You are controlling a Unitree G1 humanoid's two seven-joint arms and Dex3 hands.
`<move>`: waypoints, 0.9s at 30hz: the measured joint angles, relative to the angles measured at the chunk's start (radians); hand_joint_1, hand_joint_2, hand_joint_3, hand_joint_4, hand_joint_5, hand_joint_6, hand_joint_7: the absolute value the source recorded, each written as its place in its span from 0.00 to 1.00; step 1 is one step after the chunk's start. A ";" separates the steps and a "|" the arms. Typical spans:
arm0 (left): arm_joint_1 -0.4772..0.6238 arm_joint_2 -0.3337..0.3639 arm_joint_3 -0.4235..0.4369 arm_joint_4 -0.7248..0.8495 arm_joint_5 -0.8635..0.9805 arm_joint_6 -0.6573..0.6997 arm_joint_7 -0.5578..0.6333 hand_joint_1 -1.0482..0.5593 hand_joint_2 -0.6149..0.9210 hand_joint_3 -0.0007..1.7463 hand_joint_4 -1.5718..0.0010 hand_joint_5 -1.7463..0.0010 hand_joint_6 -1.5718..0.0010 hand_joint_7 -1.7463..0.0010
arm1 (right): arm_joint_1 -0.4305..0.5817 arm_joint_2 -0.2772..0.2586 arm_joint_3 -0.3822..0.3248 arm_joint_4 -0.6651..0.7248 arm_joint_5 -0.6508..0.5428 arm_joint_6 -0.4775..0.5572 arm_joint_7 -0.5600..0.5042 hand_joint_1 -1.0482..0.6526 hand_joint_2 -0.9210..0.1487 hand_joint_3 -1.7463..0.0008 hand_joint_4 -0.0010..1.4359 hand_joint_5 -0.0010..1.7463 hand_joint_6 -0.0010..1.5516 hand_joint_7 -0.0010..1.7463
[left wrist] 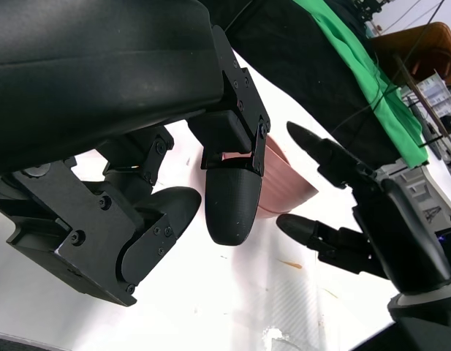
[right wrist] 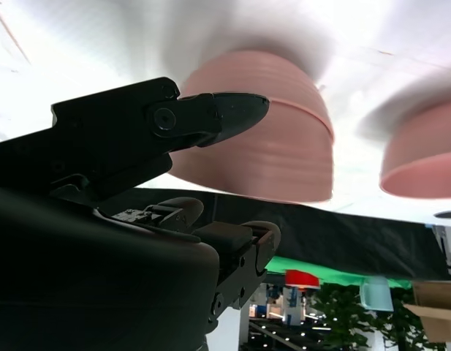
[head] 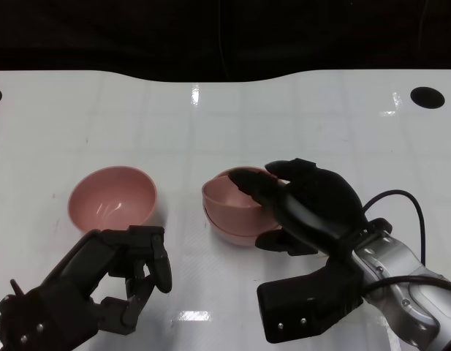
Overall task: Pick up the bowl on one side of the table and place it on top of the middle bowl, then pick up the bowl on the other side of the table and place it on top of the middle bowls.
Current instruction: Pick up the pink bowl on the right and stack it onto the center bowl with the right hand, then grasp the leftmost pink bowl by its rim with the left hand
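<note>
Two pink bowls are stacked at the table's middle point(head: 232, 212), the top one sitting slightly tilted in the lower one. My right hand point(head: 305, 201) is at the stack's right side. Its fingers reach over the top bowl's rim and its thumb sits low by the outer wall, not gripping that bowl. The right wrist view shows the stack point(right wrist: 276, 139) just beyond the thumb. A third pink bowl point(head: 112, 197) stands alone to the left. My left hand point(head: 126, 281) hangs just in front of it with fingers curled in, holding nothing. In the left wrist view the stack point(left wrist: 283, 186) lies between the right hand's spread fingers point(left wrist: 327, 157).
The white table point(head: 232, 117) has a dark hole point(head: 427, 96) at the back right and another at the far left edge. A black cable point(head: 415, 219) loops beside my right forearm. Beyond the table's back edge it is dark.
</note>
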 measured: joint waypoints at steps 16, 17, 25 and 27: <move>-0.034 0.000 0.022 0.105 -0.036 -0.085 0.007 0.59 0.82 0.54 0.46 0.01 0.51 0.12 | 0.180 -0.123 -0.132 -0.168 0.077 -0.162 -0.073 0.24 0.00 0.96 0.27 0.15 0.21 0.03; -0.035 0.000 0.022 0.109 -0.039 -0.091 0.007 0.59 0.82 0.54 0.46 0.01 0.51 0.12 | 0.184 -0.127 -0.133 -0.172 0.077 -0.169 -0.073 0.24 0.00 0.96 0.27 0.15 0.21 0.03; -0.039 0.006 0.027 0.102 -0.049 -0.071 0.007 0.60 0.76 0.65 0.49 0.02 0.54 0.12 | 0.292 -0.129 -0.219 -0.219 0.130 -0.268 -0.185 0.43 0.03 1.00 0.39 0.49 0.45 0.12; -0.040 0.007 0.028 0.096 -0.051 -0.059 0.007 0.61 0.77 0.65 0.50 0.03 0.54 0.13 | 0.315 -0.130 -0.234 -0.219 0.139 -0.297 -0.201 0.47 0.03 1.00 0.45 0.54 0.51 0.14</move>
